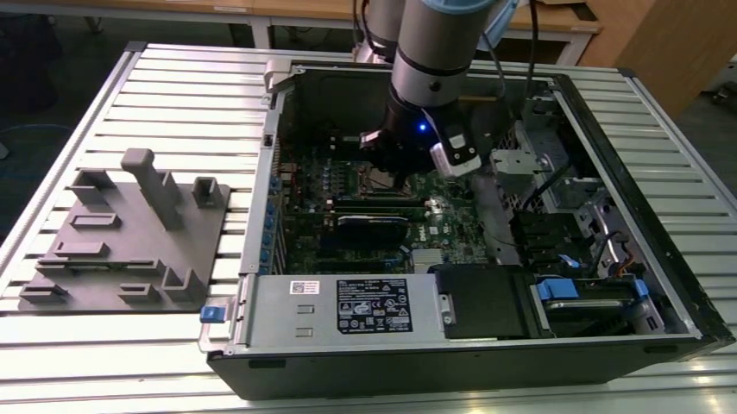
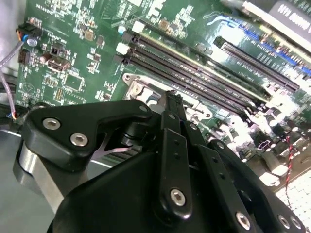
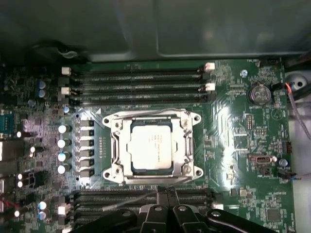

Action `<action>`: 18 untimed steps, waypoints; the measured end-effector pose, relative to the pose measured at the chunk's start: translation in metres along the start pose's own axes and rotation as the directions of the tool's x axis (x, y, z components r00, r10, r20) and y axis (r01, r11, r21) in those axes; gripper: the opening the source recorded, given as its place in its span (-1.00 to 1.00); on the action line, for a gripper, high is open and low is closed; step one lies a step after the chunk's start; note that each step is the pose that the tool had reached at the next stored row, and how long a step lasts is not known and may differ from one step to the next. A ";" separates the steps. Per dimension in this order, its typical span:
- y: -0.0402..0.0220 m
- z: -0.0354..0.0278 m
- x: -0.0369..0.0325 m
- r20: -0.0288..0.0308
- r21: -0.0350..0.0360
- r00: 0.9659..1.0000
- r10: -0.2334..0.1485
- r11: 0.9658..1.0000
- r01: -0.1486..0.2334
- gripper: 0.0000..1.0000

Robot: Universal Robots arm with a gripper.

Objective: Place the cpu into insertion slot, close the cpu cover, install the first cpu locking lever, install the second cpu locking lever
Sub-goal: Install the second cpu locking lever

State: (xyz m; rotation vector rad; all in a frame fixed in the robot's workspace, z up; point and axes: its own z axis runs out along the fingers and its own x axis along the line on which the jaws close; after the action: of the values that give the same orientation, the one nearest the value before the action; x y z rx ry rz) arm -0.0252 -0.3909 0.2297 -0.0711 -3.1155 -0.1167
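Hand: fingers pressed together, holding nothing I can see.
Cpu: just ahead of my hand, seated in insertion slot.
Cpu cover: down around it.

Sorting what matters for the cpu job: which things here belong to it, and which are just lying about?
Belongs to the job:
cpu, seated
insertion slot
cpu cover, down around the chip
gripper, fingers together beside the socket

Just lying about:
grey fixture plate on the table
memory slots
coin battery
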 end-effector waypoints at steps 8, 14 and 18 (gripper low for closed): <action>-0.0043 0.0031 0.0094 -0.001 -0.003 1.000 0.000 1.000 0.000 -0.79; -0.0052 0.0066 0.0244 -0.001 -0.004 1.000 0.000 1.000 0.000 -0.79; -0.0059 0.0078 0.0332 -0.001 -0.006 1.000 0.000 1.000 0.000 -0.79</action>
State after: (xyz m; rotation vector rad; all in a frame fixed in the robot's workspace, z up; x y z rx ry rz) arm -0.0588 -0.3947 0.2224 -0.0710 -3.1144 -0.1261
